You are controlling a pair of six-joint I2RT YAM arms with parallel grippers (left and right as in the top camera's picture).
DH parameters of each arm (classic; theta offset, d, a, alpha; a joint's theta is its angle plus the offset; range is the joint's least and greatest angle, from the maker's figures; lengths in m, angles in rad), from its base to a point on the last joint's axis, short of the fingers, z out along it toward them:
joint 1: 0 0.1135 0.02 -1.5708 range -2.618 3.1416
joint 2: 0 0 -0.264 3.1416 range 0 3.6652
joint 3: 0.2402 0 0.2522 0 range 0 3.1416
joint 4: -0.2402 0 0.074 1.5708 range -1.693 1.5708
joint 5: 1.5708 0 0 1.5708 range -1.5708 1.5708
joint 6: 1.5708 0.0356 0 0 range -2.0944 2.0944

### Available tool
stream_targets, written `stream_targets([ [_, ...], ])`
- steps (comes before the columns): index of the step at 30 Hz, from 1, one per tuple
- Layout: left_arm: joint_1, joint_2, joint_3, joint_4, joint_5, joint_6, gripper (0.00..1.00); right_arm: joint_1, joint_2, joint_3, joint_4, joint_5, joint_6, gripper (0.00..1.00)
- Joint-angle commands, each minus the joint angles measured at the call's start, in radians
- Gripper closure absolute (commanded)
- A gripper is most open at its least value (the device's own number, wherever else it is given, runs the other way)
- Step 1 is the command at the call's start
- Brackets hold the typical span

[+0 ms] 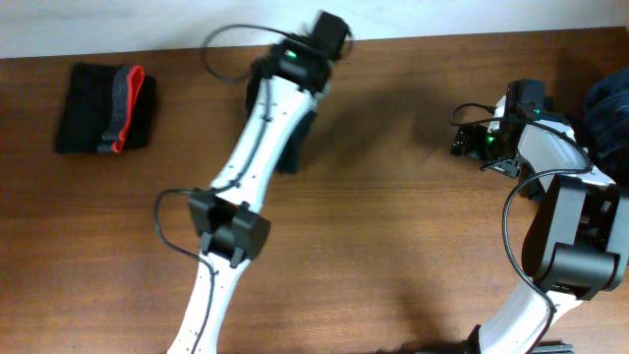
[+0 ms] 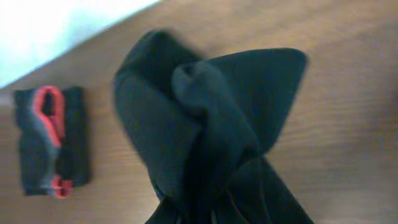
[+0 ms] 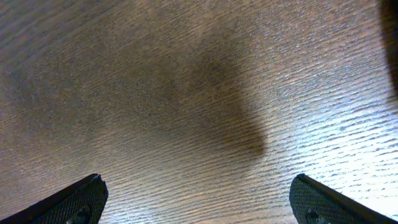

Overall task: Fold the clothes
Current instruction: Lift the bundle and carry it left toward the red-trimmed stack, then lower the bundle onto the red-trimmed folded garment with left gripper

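A black garment (image 2: 211, 118) hangs bunched from my left gripper (image 2: 211, 218), which is shut on its fabric at the bottom of the left wrist view. From overhead, a strip of that garment (image 1: 298, 146) shows under the left arm, which hides the fingers. A folded stack of clothes (image 1: 106, 108), black with a grey-red piece on top, lies at the far left; the left wrist view has this stack (image 2: 50, 140) too. My right gripper (image 3: 199, 199) stands open over bare wood, nothing between its fingers. It sits at the right (image 1: 470, 138).
A heap of dark blue and black clothes (image 1: 607, 108) lies at the table's right edge, beside the right arm. The table's back edge (image 1: 442, 37) meets a white wall. The left arm (image 1: 256, 147) crosses the table's middle.
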Motion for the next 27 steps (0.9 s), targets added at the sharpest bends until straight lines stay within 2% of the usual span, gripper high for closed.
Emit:
stream_targets([
  [1, 0.048, -0.090, 0.054, -0.003, 0.028, 0.113, 1.00, 0.003, 0.009, -0.007, 0.003, 0.008, 0.000, 0.01],
  [4, 0.097, -0.116, 0.063, -0.002, 0.082, 0.191, 1.00, 0.003, 0.009, -0.007, 0.003, 0.008, 0.000, 0.01],
  [12, 0.224, -0.152, 0.068, 0.029, 0.084, 0.399, 1.00, 0.003, 0.009, -0.007, 0.003, 0.008, 0.000, 0.01],
  [20, 0.395, -0.154, 0.068, 0.166, 0.084, 0.576, 1.00, 0.003, 0.009, -0.007, 0.003, 0.008, 0.000, 0.01],
  [27, 0.559, -0.154, 0.068, 0.318, 0.085, 0.663, 1.00, 0.003, 0.009, -0.007, 0.003, 0.008, 0.000, 0.01],
])
